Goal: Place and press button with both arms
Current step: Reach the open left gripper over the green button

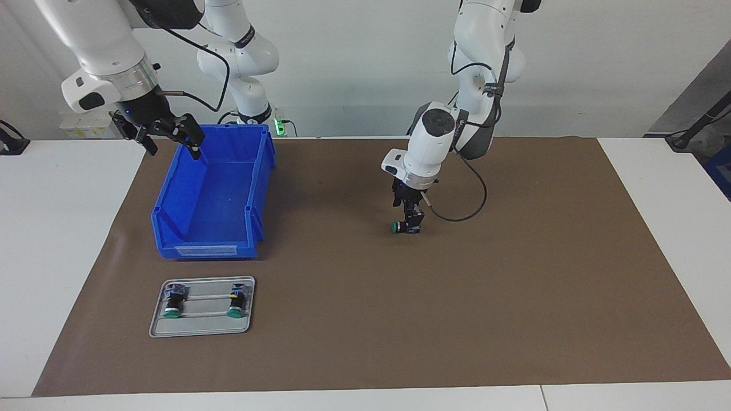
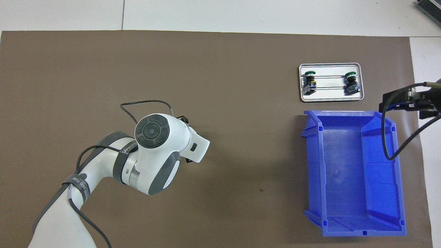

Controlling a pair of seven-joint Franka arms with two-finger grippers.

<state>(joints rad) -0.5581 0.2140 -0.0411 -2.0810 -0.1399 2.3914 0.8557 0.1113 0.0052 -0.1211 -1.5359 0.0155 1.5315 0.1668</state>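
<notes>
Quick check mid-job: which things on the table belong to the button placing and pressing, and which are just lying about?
In the job:
- loose button on the brown mat, left gripper down at it
- metal tray with two buttons on it
- right gripper, open, waiting over the blue bin's rim

Lying about:
- blue bin, beside the tray
- brown mat

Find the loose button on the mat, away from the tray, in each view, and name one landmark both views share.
Facing view: the button lies on the mat near the picture's middle, at the left gripper's tips.
Overhead view: not visible; the left arm's wrist covers it.
Shared landmark: the blue bin, toward the right arm's end.
</notes>
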